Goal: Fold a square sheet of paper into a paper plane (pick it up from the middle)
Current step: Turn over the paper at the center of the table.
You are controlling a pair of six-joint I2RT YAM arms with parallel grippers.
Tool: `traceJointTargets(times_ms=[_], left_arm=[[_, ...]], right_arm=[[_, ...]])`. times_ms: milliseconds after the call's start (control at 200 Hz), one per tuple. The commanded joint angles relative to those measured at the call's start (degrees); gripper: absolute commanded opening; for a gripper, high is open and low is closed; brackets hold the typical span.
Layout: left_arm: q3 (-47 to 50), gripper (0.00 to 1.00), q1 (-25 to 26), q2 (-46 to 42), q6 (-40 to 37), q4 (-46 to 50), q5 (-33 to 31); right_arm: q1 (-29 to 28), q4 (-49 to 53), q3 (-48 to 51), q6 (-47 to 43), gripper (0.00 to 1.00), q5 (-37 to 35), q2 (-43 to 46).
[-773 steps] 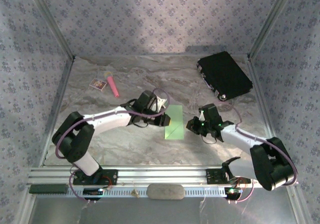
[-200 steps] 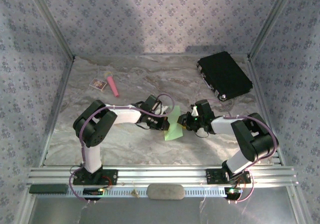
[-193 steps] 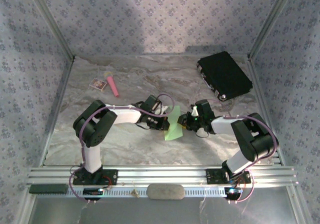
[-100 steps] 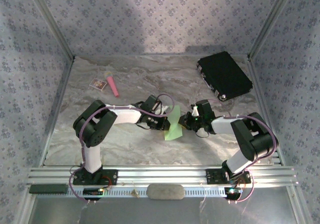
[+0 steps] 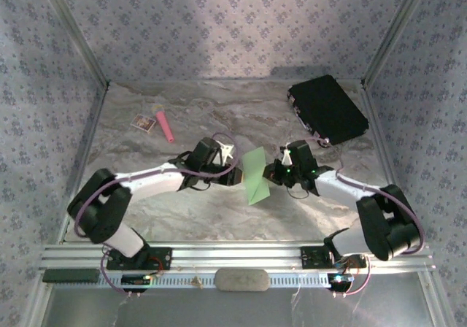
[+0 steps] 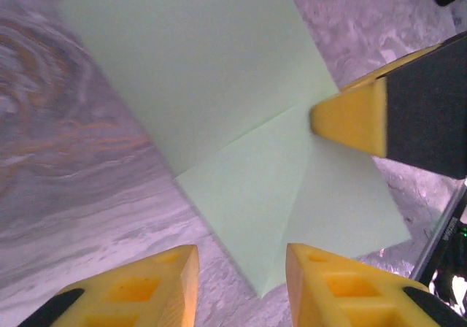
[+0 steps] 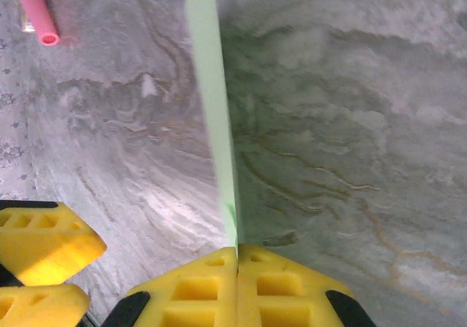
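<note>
light, floppy and crease-prone, the square sheet of paper [image 5: 255, 177] stands on edge well left of the black case [image 5: 327, 112], right claw [image 7: 237, 258] pinched on its case-side edge, left claw [image 6: 241, 268] gaping empty opposite, so it is probably best gripped along the fold.

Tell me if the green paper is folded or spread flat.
Folded: the green paper shows creases and a flap, pinched edge-on by the right gripper.

**Left arm** [image 5: 153, 175]: elbow bent, forearm low, reaching inward.

**Left gripper** [image 6: 241, 268]: jaws parted, nothing between the pads.

**Right arm** [image 5: 343, 188]: extended inward, wrist low.

**Right gripper** [image 7: 237, 258]: jaws pressed together, clamped on the edge of the square sheet of paper [image 7: 209, 86].

The left gripper's fingers lie to the left of the right gripper's tips. They are near, apparently not touching.
</note>
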State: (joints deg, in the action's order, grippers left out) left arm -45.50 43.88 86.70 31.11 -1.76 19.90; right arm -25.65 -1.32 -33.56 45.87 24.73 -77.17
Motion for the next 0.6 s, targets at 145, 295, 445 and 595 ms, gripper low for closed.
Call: traceJointTargets(times_ms=[145, 295, 445, 595], left_arm=[[5.1, 0.44, -0.2, -12.2, -1.4, 0.4, -14.3], [8.6, 0.47, -0.6, -15.3, -1.9, -0.3, -17.4], [9.8, 0.48, -1.3, -17.4, -1.6, 0.2, -18.1], [11.0, 0.5, -1.8, -19.5, -1.0, 0.7, -19.5]], right_arm=[[-4.6, 21.0, -8.8, -8.4, 0.06, -14.0, 7.3], [-8.0, 27.3, -12.9, -9.4, 0.06, -20.7, 8.7], [-11.7, 31.4, -15.7, -9.4, 0.05, -27.4, 9.5], [-13.0, 33.2, -16.9, -8.8, 0.05, -30.3, 9.0]])
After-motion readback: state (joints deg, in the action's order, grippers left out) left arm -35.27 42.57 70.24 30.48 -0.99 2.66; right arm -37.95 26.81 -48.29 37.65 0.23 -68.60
